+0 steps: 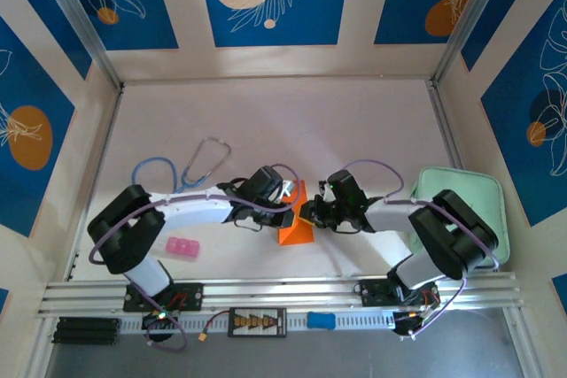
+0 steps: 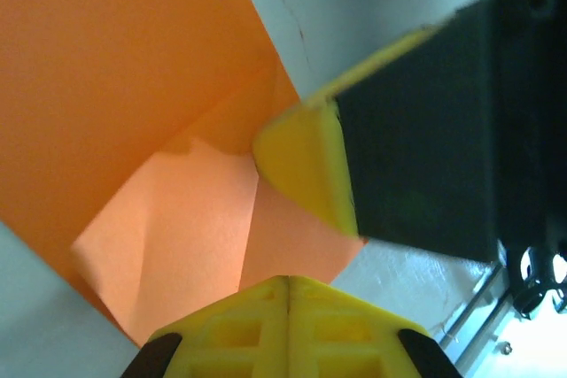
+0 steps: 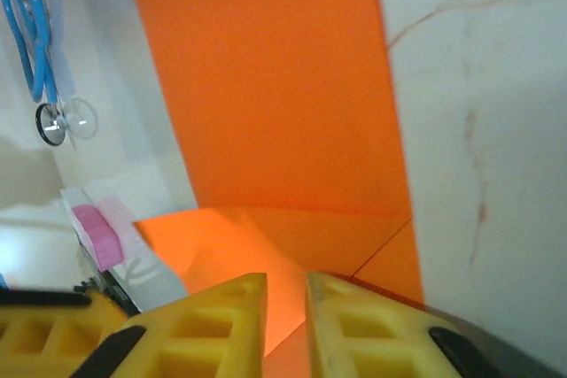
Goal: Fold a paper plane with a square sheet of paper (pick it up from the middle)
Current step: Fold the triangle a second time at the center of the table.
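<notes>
The square sheet of paper (image 1: 295,223) is bright orange and lies between the two arms at the table's near middle. It is partly folded, with a flap raised and creases showing (image 2: 168,219) (image 3: 266,86). No paper plane shape is in view. My left gripper (image 1: 285,210) (image 2: 289,282) has its yellow fingers pressed together at the sheet's folded corner, and the paper comes out right at their tips. My right gripper (image 1: 312,212) (image 3: 286,294) faces it from the other side. Its fingers stand a narrow gap apart, with the lit flap showing through. One right fingertip (image 2: 306,165) rests on the paper.
A blue stethoscope (image 1: 199,164) (image 3: 40,50) lies behind the left arm. A small pink block (image 1: 182,247) (image 3: 93,232) sits near the left arm's base. A pale green tray (image 1: 461,205) stands at the right. An aluminium rail (image 1: 283,289) runs along the near edge.
</notes>
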{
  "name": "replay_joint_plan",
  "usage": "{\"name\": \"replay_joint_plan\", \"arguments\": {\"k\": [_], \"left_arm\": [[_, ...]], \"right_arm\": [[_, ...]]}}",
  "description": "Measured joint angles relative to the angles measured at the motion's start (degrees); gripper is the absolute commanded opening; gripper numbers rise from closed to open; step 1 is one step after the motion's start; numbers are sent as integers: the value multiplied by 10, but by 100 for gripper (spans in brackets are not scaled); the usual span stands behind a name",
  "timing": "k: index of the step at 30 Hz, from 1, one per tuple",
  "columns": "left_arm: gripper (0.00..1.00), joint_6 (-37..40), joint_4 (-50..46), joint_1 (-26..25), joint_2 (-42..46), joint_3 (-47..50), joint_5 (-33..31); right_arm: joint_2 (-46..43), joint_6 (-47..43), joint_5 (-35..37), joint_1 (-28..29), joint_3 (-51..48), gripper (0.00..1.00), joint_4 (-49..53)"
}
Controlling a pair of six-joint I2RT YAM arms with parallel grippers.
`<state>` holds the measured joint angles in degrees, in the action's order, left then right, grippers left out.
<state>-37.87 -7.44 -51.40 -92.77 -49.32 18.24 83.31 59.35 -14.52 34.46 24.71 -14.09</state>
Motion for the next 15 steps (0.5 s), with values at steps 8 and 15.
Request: {"name": "replay_joint_plan", "arguments": {"k": [8,15], "left_arm": [[0,25,-27,2,-30,-6,-27],[0,29,-25,2,-35,14,-38]], "right_arm": [[-106,12,43,32,0,37,110],[-150,48,78,61,-1,39,173]]}}
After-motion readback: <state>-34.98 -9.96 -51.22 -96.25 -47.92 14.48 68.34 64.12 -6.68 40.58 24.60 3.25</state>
